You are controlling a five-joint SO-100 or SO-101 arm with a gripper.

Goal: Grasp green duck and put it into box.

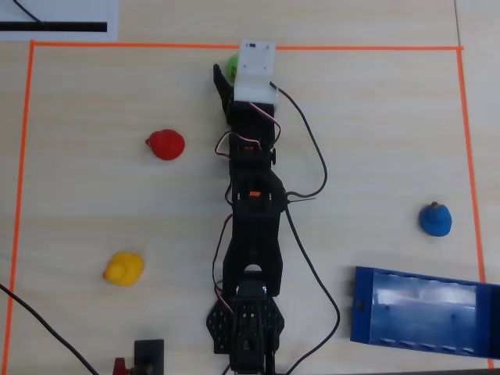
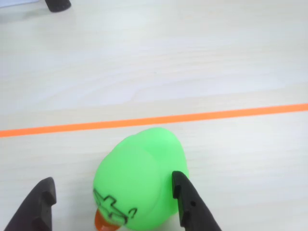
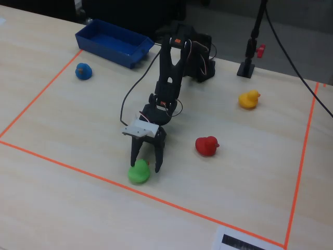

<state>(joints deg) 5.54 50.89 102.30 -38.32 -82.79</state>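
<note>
The green duck (image 2: 137,180) lies on the table just inside the orange tape line, with its orange beak toward the camera. It also shows in the fixed view (image 3: 138,173) and as a green sliver in the overhead view (image 1: 231,64). My gripper (image 2: 113,202) is open and lowered astride the duck. In the wrist view the right finger (image 2: 190,202) stands against the duck's side and the left finger (image 2: 38,204) stands apart from it. The gripper also shows in the fixed view (image 3: 144,166). The blue box (image 1: 406,337) sits far off beside the arm's base and is empty; the fixed view (image 3: 106,52) shows it too.
A red duck (image 1: 166,144), a yellow duck (image 1: 125,269) and a blue duck (image 1: 435,219) stand apart on the table. Orange tape (image 2: 159,119) marks the work area's edge just beyond the green duck. Cables trail along the arm.
</note>
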